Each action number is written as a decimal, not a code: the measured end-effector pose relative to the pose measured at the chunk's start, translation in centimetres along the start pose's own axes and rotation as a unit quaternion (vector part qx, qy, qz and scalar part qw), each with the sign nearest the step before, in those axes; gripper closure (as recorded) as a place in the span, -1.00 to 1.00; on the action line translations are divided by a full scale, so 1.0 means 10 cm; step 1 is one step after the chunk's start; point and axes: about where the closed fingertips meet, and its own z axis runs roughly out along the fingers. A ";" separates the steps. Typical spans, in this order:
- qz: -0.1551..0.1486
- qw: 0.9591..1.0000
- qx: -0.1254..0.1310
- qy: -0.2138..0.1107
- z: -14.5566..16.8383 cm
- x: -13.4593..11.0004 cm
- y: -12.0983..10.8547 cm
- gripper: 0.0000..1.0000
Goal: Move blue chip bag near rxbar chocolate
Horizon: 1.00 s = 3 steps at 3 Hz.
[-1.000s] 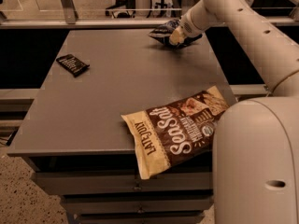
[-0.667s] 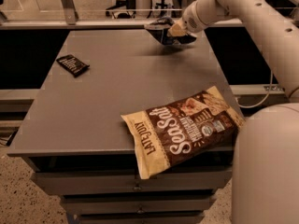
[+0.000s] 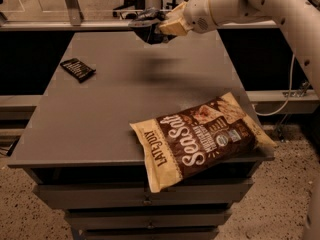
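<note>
So the blue bag (image 3: 145,34) is off the table (image 3: 125,114) now. It hangs in the gripper (image 3: 151,25) above the far edge, roughly mid-width, with the claw clamped on it. It's a dark crumpled lump in there, so I can't make out exactly how much of it is pinched. A second ago it was further right along that far edge and sitting lower, at or near the surface. Since then the arm (image 3: 235,4) has lifted it and swung it left. There's a soft shadow (image 3: 162,66) on the tabletop just nearer than the bag, which fits it being well clear of the surface.

The rxbar (image 3: 77,69) hasn't budged. It lies flat near the left edge, toward the far side, well apart from the bag. The big Sea Salt bag (image 3: 200,139) is also where it was, at the near right corner and hanging over the front edge. It's nowhere near the route.

My read is that the pickup is done and the carry has started, with the bag already heading the right way. What's left is more travel left and a bit nearer, then setting it down beside the bar without landing on it.
</note>
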 end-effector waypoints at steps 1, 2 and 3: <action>-0.076 0.996 -0.036 -0.033 0.15 -0.28 0.34 1.00; -0.143 0.987 -0.061 -0.032 0.43 -0.44 0.66 1.00; -0.180 0.981 -0.076 -0.013 0.72 -0.43 0.83 1.00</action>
